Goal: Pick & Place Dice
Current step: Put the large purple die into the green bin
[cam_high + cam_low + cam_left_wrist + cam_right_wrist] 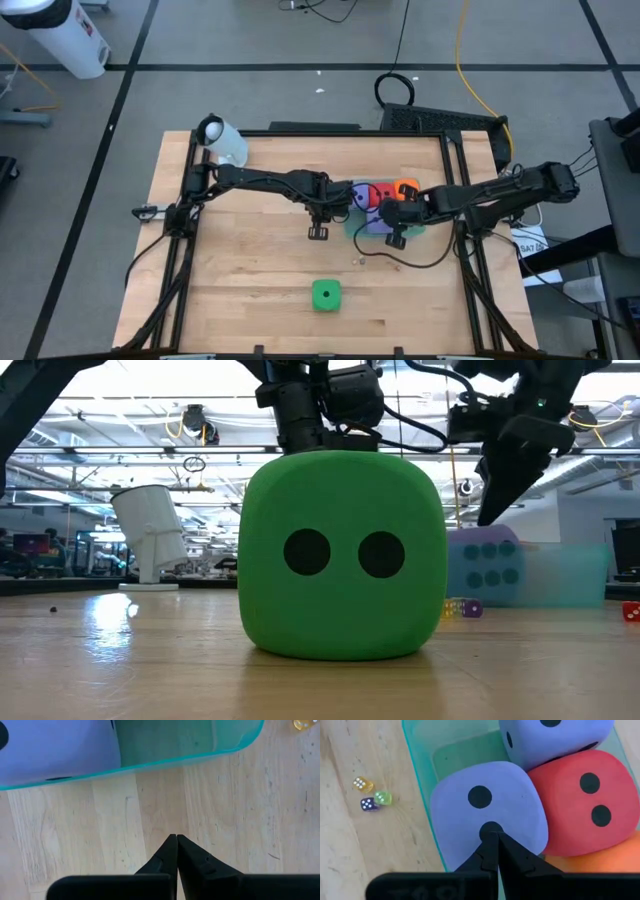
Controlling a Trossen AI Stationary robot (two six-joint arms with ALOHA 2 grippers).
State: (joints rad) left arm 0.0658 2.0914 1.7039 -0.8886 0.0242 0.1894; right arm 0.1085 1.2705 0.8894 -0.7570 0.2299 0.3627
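A green die (326,295) rests on the table near its front edge and fills the low view (340,555). The teal tray (420,780) holds two purple dice (487,815) (550,740), a red die (585,800) and an orange die (610,857). My right gripper (493,837) is shut and points down just above the nearer purple die; in the low view (487,515) its tip reaches the top edge of that die (487,565). My left gripper (176,837) is shut over bare wood beside the tray's left rim (150,765), holding nothing.
Three tiny dice (370,797) lie on the wood just near of the tray. A white cylinder on a stand (225,140) sits at the table's far left corner. Bare wood lies between the tray and the green die.
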